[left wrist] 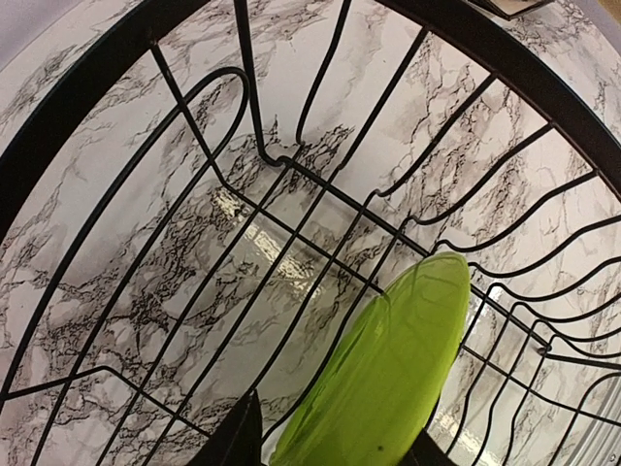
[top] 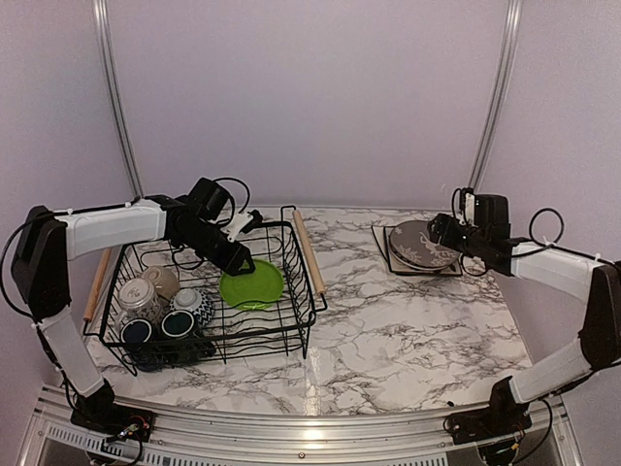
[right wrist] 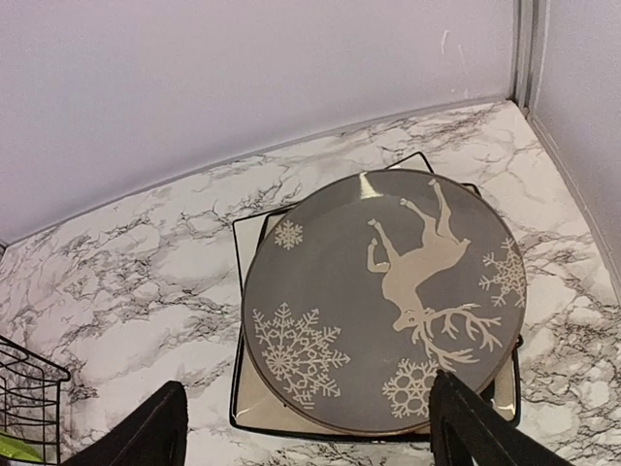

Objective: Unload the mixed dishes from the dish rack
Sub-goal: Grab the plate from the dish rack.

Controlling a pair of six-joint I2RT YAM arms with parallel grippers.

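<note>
Lime-green plate (left wrist: 388, 369) is your target right now. Your left claw (top: 240, 262) is reached down into the rack (top: 309, 250), with the plate's rim sitting between the two fingers. The wrist view shows a finger on either side of that rim, but you can't tell whether they're pinching it or only bracketing it. Going in at the edge makes sense to me. The plate lies low on the wires in the right half of the rack, so the rim is the one part thin enough to get hold of.

Over at the far right of the bench (top: 408, 330), your right claw (right wrist: 309, 429) hangs wide open above the grey deer plate (right wrist: 383, 301), gripping nothing. That plate sits flat on top of the square cream plate (right wrist: 254, 393), a tidy stack well apart from the rack. It looks like your drop-off spot, and I'd expect the green one to go there too.

Now the rack itself. You've got the green plate on the right and the mugs (top: 160, 309) crowded into the near-left corner. There's a tan mug (top: 161, 281) at the far side of the cluster and dark-blue mugs (top: 177, 323) nearer to you. Plenty left to lift out.
</note>
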